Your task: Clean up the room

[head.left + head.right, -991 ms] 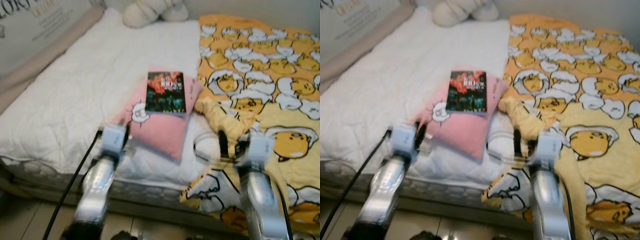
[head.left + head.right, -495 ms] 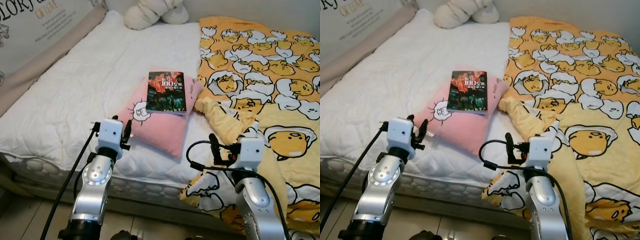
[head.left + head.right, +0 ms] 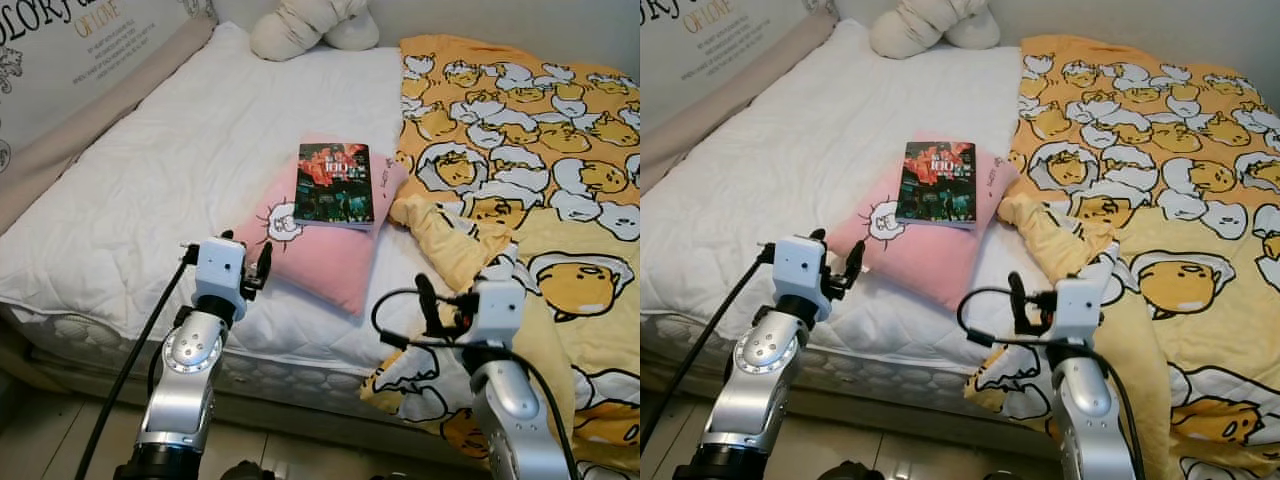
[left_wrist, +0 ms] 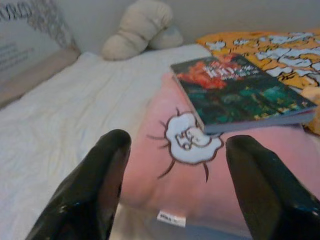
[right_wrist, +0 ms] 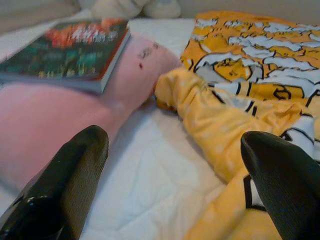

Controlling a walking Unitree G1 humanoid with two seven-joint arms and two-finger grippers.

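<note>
I'm parked at the foot of the bed (image 3: 150, 180), both arms raised over its near edge, nothing picked up yet. Reads as the approach step before the first grasp. The book (image 3: 334, 184) lies flat, cover up, on the pink pillow (image 3: 325, 250) at centre frame; the pillow sits on the white mattress cover, its right corner touching the bunched fold of the yellow blanket (image 3: 520, 170) that covers the right half of the frame. Cream plush toy (image 3: 300, 25) at top centre against the wall, well apart from everything else. Left gripper (image 4: 172, 187) is spread wide and empty, hovering just short of the pillow's near-left corner; the wrist view looks between both fingers (image 4: 95, 185) at the pillow's cartoon patch with the book just beyond. Right gripper (image 5: 172, 182) is also wide open and empty, low over bare white sheet in the lower centre-right, between the pillow and the blanket fold. My guess is the book goes first: it's the loose item and the closest rigid target. Next move calls for reaching the left arm forward and up over the pillow, then closing on the book's near edge or spine. Thin flat book on soft pillow, so fingers need to get under an edge; pillow will give and may let it slide.
</note>
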